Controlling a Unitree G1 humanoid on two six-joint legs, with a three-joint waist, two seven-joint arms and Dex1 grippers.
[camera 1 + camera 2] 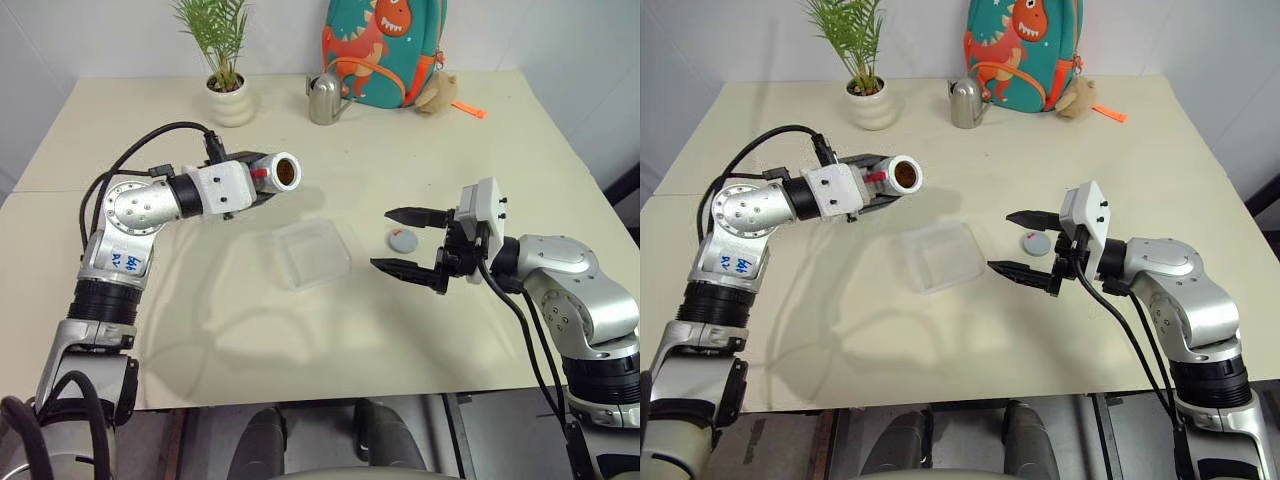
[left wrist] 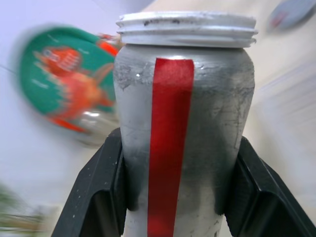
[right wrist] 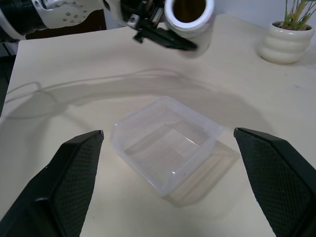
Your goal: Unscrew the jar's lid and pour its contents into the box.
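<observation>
- The left gripper [image 1: 262, 178] is at the left side of the table [image 1: 420, 140]. Its two black fingers are closed on the jar [image 1: 278, 173], one on each side of the body, as the left wrist view shows.
- The jar is held above the table, tilted with its mouth raised. Its open mouth points to the right, toward the middle of the table, and something brown is visible inside the mouth; I take it to be the contents [image 3: 190, 8].
- The box [image 1: 311, 252] stands in the middle, lower than the jar's mouth and a little to its right. It looks empty.
- The lid [image 1: 404, 240] lies flat on the table to the right of the box, so the unscrewing seems finished.
- The right gripper [image 1: 404, 240] is at the right, with its fingers wide apart and nothing between them. It faces the box, and the lid lies under the gap between its fingers.
- I judge the step in hand is the pouring. To do it well, the mouth should first come directly over the middle of the box, and only then tip downward, slowly, because the bits are small and could bounce over the low wall.
</observation>
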